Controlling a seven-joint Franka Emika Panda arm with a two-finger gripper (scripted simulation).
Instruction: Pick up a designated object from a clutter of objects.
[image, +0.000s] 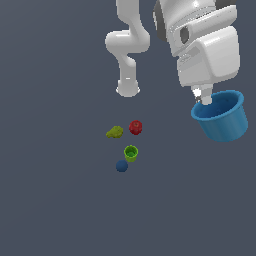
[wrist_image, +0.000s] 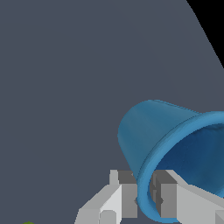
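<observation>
Clamped across the flared rim of the bright blue cup (wrist_image: 175, 144), the hand (wrist_image: 146, 199) has one finger outside the wall and one inside the mouth, as the wrist view shows; the cup hangs tilted from that single pinch on its rim. In the exterior view the cup (image: 221, 116) sits just under the hand (image: 204, 98) at the view's right, looking raised off the grey tabletop (image: 55, 200) and well apart from the rest of the clutter. I judge the pick to be in its carrying stage: the grasp is made and the cup appears lifted, so the next move calls for a steady hold and a gentle rise, since a rim pinch may let the cup swing or slip. Farther off on the tabletop lie the dark blue ball (image: 121, 166), the smaller green cup (image: 131, 152), the lumpy yellow-green piece (image: 115, 132) and the red fruit (image: 135, 127), grouped close together.
</observation>
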